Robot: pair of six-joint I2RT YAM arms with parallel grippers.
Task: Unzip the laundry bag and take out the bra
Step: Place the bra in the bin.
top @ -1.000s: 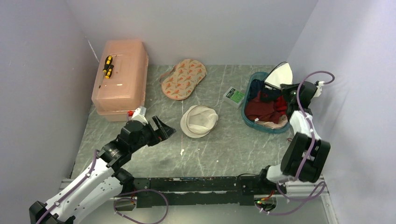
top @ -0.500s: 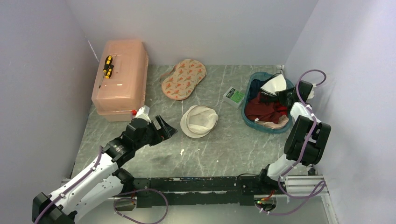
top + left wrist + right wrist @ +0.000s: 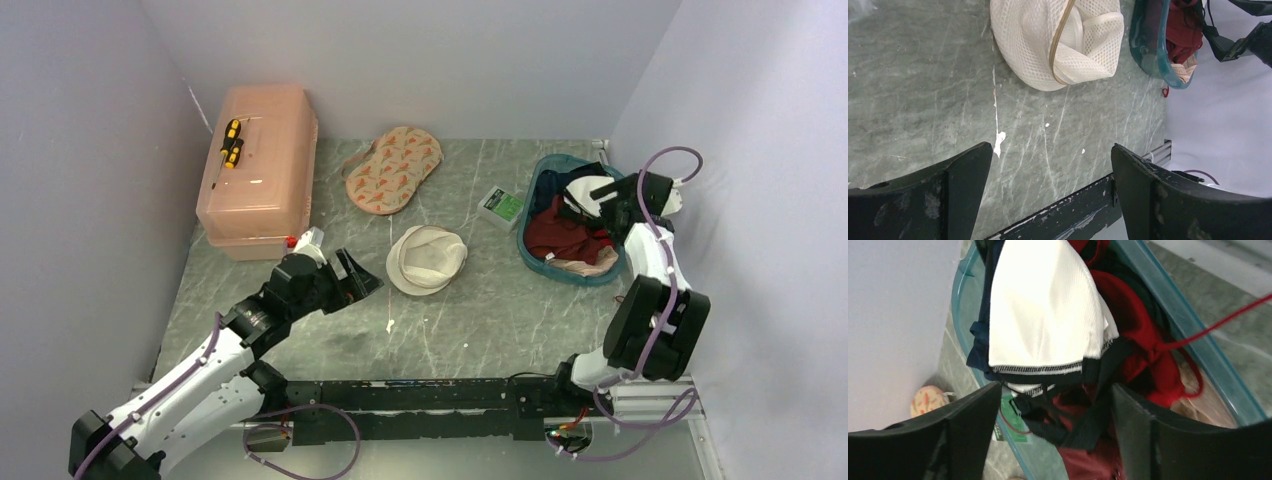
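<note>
Laundry bag (image 3: pixel 427 259) is sitting roughly mid-desk, squashed flat-ish and lopsided, white mesh with the cream rim band showing across it in the left wrist view (image 3: pixel 1058 45). I honestly can't tell from these shots whether the zip is open or closed.

The bra (image 3: pixel 555 235), the white one with dark edging, is over in the teal basket (image 3: pixel 566 277) on the right side of the desk (image 3: pixel 480 320), well apart from the bag. It lies on top of the far part of the pile, a brighter red cloth (image 3: pixel 1143 330) is next to it, and the maroon fabric shows at the near side (image 3: pixel 1088 460).

Left gripper (image 3: pixel 358 281) hangs just left of the bag, jaws spread wide with only bare desk between them (image 3: pixel 1050 152), not touching the bag.

Right gripper (image 3: pixel 600 195) is over the far end of the basket, jaws also spread wide (image 3: pixel 1055 389), nothing pinched. The bra and its dark straps sit right under it, but I can't say if the fingers touch any fabric.

Other stuff: a pink plastic box (image 3: pixel 260 165) at far left with a yellow-and-black screwdriver (image 3: pixel 232 142) on its lid, a beige two-cup piece (image 3: pixel 393 168) with orange marks at the far middle, and a small green-and-white packet (image 3: pixel 501 206) just left of the basket.
</note>
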